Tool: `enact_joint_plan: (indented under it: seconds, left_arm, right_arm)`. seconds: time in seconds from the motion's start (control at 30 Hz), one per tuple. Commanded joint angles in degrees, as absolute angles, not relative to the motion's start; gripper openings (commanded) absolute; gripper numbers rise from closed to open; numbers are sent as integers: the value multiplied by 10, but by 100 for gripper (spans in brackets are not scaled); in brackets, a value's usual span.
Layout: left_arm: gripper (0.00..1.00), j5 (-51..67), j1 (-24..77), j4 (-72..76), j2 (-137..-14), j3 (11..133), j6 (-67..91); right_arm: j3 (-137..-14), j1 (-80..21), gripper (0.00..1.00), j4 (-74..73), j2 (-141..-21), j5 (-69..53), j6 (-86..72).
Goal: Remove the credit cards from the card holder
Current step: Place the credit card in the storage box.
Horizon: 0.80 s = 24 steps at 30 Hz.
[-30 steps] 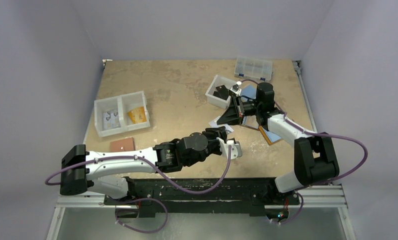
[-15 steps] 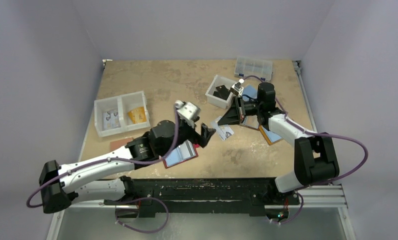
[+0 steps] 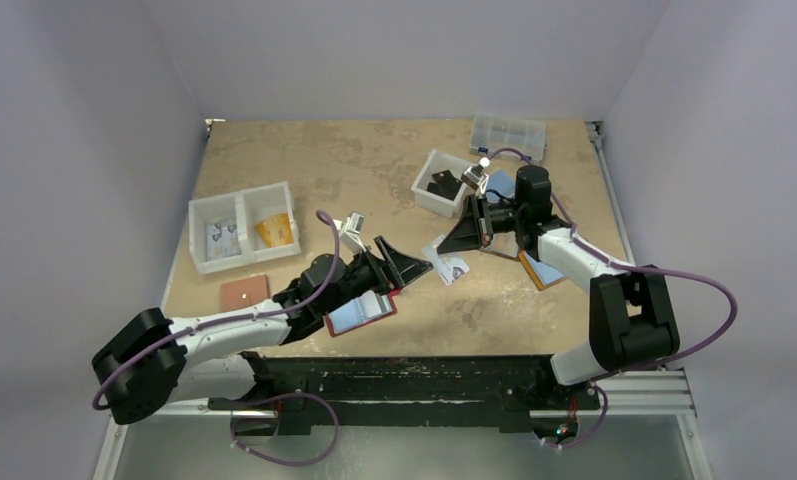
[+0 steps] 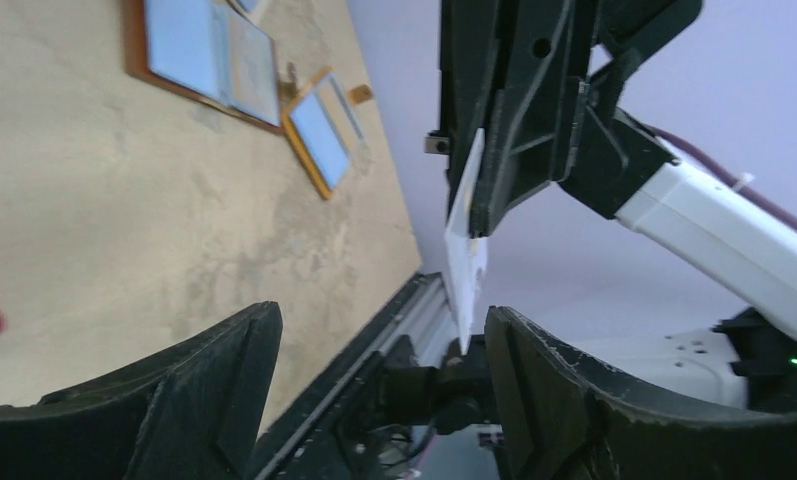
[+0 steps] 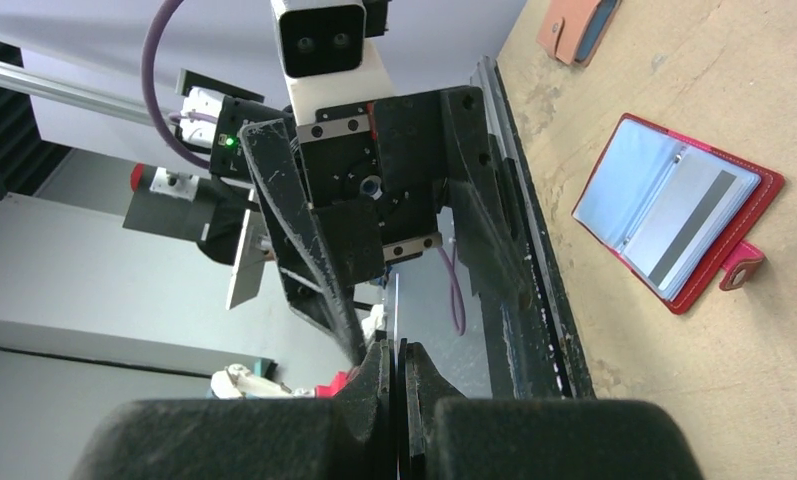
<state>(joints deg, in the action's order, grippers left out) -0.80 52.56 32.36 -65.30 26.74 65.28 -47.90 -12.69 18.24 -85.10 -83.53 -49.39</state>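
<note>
The right gripper (image 5: 397,348) has its two black fingers pressed together on a thin white plastic card (image 4: 466,250). It holds the card up off the table, edge-on to its own wrist camera. The card sticks out past the fingertips toward the left arm.

The left gripper (image 4: 379,315) faces it with its fingers spread wide apart and nothing gripped between the pads. In the left wrist view the free end of the card reaches down into the gap between those fingers, closer to one of them. Whether it touches that finger cannot be told from this angle.

The dark red booklet-style card holder (image 5: 769,190) lies open and flat on the tan tabletop (image 3: 354,170), near the front edge and just beside the left arm. Its small red-pink strap tab (image 5: 739,268) sticks out from one side. One clear sleeve shows a light blue card (image 5: 624,170), and the facing sleeve holds a pale grey-white card with a dark stripe (image 5: 689,225).

A brown fold-out holder (image 4: 209,60) and a smaller orange-tan one (image 4: 319,140) lie open on the table below the right arm. A small plain tan holder (image 3: 244,292) sits by the left arm. A white two-compartment bin (image 3: 242,225) stands behind it. A small white bin (image 3: 444,182) and a clear plastic compartment box (image 3: 508,136) stand toward the far right.
</note>
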Motion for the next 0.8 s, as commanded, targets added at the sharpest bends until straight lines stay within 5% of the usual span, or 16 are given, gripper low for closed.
enact_joint_plan:
  seconds: [0.0, 0.37, 0.43, 0.5, 0.57, 0.6, 0.7, 0.77]
  left_arm:
    - [77, 49, 527, 487, -687, 281, 727]
    - [48, 64, 534, 511, -763, 324, 731]
    - [33, 67, 534, 511, -773, 329, 730]
    - [4, 74, 534, 514, -780, 333, 728]
    - [0, 80, 534, 518, -781, 331, 720]
    - [0, 84, 534, 517, -779, 329, 717]
    - [0, 94, 530, 458, -754, 326, 694]
    - [0, 101, 524, 376, -715, 327, 661]
  right_arm:
    - [-478, -124, 0, 184, -831, -842, -474]
    - [-484, -125, 0, 182, -837, -842, -477]
    - [-484, -125, 0, 183, -838, -842, -477]
    - [-483, -125, 0, 184, -838, -841, -476]
    - [-483, -124, 0, 184, -838, -840, -476]
    - [-483, -124, 4, 186, -838, -839, -476]
    - [-496, -122, 50, 192, -843, -848, -478]
    - [-516, -118, 71, 172, -850, -851, -451]
